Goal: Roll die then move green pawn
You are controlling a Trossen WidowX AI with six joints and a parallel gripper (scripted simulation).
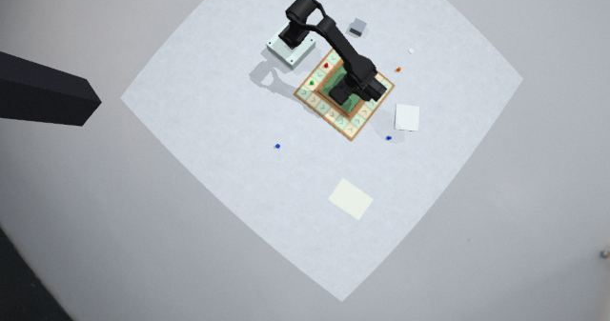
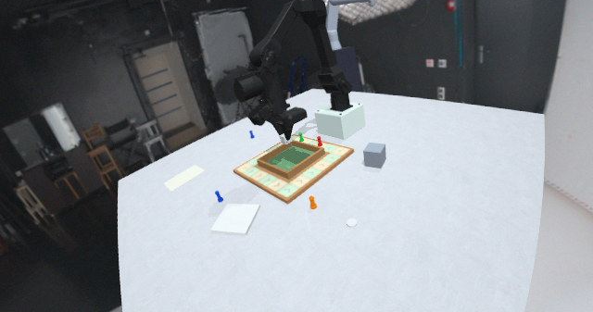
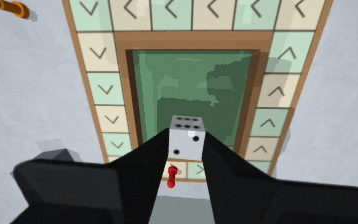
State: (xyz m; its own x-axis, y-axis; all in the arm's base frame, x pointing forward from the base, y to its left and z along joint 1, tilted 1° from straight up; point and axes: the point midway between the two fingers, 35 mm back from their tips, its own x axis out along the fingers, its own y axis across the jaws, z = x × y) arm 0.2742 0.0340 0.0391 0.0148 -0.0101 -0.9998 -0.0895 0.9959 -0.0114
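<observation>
My gripper is clenched on the white die, held above the green tray mid-board; six pips on one face, two on another. Green pawn stands on the board edge track, red pawn nearby on same side, w/ one square btwn. Around board, on table: orange pawn, two blue pawns, grey block, white disc, white square, cream sheet. Only markings I can read: arrows on squares, no brand visible
</observation>
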